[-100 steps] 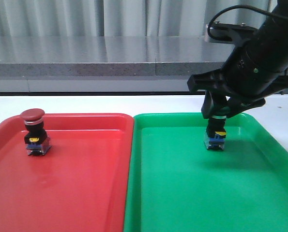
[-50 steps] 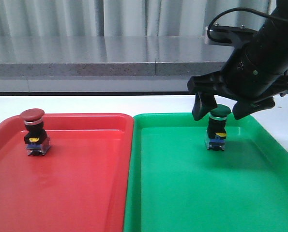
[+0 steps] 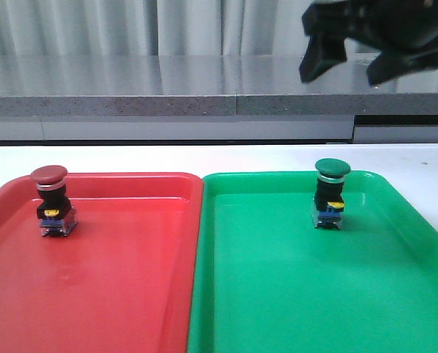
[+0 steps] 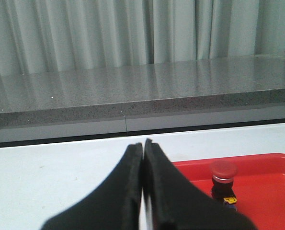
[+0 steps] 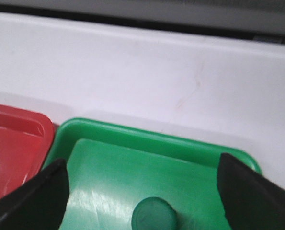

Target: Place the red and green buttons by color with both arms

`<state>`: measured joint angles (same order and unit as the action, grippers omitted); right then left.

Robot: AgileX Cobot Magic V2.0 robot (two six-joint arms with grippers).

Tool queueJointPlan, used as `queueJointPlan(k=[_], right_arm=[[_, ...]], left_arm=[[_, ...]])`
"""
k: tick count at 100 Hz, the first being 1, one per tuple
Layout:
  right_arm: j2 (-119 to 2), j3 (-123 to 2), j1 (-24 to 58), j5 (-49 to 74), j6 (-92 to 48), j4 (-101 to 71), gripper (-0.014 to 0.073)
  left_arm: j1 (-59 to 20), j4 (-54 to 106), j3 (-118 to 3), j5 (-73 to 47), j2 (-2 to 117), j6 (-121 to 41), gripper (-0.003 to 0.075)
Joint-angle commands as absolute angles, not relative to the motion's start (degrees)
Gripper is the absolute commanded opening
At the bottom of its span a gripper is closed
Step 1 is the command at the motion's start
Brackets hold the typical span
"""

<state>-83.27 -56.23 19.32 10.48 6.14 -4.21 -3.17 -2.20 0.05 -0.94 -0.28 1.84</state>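
Observation:
The green button stands upright at the back of the green tray. Its cap also shows in the right wrist view. The red button stands upright at the back left of the red tray, and shows in the left wrist view. My right gripper is open and empty, high above the green button, its fingers spread wide either side of it. My left gripper is shut and empty, off to the left of the red tray; it does not show in the front view.
The two trays lie side by side on a white table. A grey counter ledge and curtains run along the back. White tabletop lies left of the red tray.
My right gripper opened off the green button, then rose well above it. The green button stays standing in the green tray. The red button has not moved.

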Motion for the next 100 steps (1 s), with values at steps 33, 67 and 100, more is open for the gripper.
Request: queueJointPlan(k=[33,67,100], right_arm=[[-62.11,-50.49,10.59,10.64,5.83,3.65,0.0623],[-42.23,-28.90,8.51,0.00,5.83,3.70,0.0623],[-26.43,-20.78,8.51,-0.54,5.83,3.02,0.0623]], left_arm=[[-2.91,-1.77,1.48,4.09,-2.17,2.17,-0.0019],[-2.91,-1.77,1.48,4.09,-2.17,2.17,-0.0019],[-2.91,-1.77,1.48,4.09,-2.17,2.17,-0.0019]])
